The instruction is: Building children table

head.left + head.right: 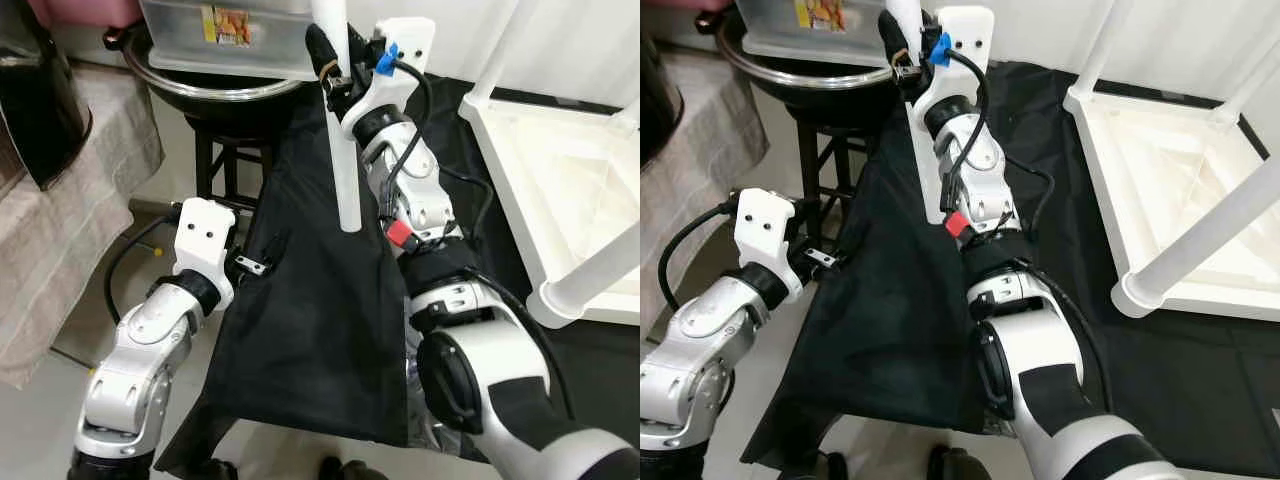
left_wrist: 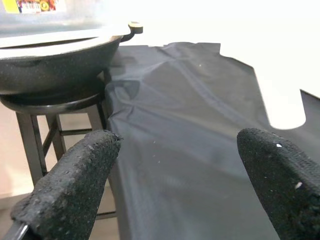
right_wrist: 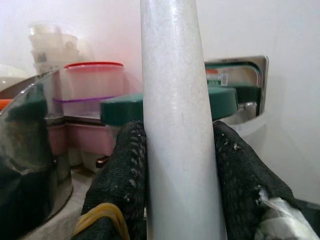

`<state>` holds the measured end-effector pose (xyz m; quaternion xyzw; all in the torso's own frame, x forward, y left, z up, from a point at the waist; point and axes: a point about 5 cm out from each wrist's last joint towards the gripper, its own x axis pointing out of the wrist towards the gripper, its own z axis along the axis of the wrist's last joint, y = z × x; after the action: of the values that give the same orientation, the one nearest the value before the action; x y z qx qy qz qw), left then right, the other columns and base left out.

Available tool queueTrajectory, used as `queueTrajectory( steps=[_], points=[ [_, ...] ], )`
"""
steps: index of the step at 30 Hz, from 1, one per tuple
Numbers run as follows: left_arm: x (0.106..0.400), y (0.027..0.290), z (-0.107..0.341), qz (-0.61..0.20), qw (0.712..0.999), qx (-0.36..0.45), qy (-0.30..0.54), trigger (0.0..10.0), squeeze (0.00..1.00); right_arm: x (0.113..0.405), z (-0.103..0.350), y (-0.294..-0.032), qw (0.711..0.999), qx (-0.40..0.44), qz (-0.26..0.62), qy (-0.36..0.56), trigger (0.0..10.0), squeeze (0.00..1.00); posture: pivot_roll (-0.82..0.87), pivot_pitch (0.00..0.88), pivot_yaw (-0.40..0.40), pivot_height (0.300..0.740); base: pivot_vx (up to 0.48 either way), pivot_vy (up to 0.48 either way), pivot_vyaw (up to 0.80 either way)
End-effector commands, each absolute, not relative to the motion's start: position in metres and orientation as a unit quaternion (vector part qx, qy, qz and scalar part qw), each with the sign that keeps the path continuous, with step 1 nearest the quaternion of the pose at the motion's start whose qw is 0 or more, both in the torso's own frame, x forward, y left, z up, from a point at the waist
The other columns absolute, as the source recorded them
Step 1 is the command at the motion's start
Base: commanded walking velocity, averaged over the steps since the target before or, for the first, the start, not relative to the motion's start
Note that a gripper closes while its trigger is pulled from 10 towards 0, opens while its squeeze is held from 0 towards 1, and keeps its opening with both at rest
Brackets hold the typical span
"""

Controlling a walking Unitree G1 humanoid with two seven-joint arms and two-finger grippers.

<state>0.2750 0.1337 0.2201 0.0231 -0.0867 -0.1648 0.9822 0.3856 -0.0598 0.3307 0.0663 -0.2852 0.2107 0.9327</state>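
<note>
**Right wrist view: white table leg clamped upright**

Right wrist view shows the right end effector (image 3: pixel 180 175) grasping a white table leg (image 3: pixel 177 100), one black finger (image 3: pixel 122 175) pressed to each side of the round post. Behind it stand stacked plastic food containers (image 3: pixel 92 82), one with a red lid.

From the head camera, the right arm reaches forward to about 12 o'clock and holds the leg roughly upright, with its lower end hanging free above a black cloth (image 1: pixel 300 310) spread on a table top. At 2 to 3 o'clock the children's table (image 1: pixel 560 170) lies upside down on the same cloth, white, with its underside frame facing up. One fitted leg (image 1: pixel 590 275) crosses the view at a slant at about 3 o'clock, and another (image 1: pixel 495 50) rises at the table's far corner.

At 11 o'clock a dark stool (image 1: pixel 225 160) carries a wide black pan (image 1: pixel 215 95), and a clear plastic box (image 1: pixel 230 35) sits in the pan. A grey towel (image 1: pixel 70 220) drapes at 9 o'clock.

The left end effector (image 2: pixel 180 170) is released, its two fingers (image 2: pixel 75 180) well apart with nothing between them. It hangs low at about 8 o'clock by the cloth's left edge, pointed toward the stool and cloth.
</note>
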Motion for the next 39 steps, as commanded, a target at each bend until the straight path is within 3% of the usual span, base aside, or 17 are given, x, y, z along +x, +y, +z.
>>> queueTrajectory(
  steps=[1, 12, 39],
  points=[
    [0.277, 0.131, 0.215, -0.160, 0.984, 0.014, -0.078, 10.0, 0.00, 0.380, 0.334, -0.059, 0.925, 0.057, 0.210, -0.311, 10.0, 0.00, 0.11, 0.051, -0.119, 0.740, 0.000, 0.000, 0.00],
    [0.290, 0.097, 0.207, -0.266, 0.963, -0.038, -0.033, 10.0, 0.00, 0.364, 0.345, -0.043, 0.903, 0.061, 0.227, -0.360, 10.0, 0.00, 0.12, 0.062, -0.112, 0.740, 0.000, 0.000, 0.00],
    [0.309, 0.071, 0.222, -0.282, 0.954, -0.094, -0.045, 10.0, 0.00, 0.345, 0.337, -0.033, 0.893, 0.068, 0.228, -0.383, 10.0, 0.00, 0.12, 0.118, -0.103, 0.740, 0.000, 0.000, 0.00]
  ],
)
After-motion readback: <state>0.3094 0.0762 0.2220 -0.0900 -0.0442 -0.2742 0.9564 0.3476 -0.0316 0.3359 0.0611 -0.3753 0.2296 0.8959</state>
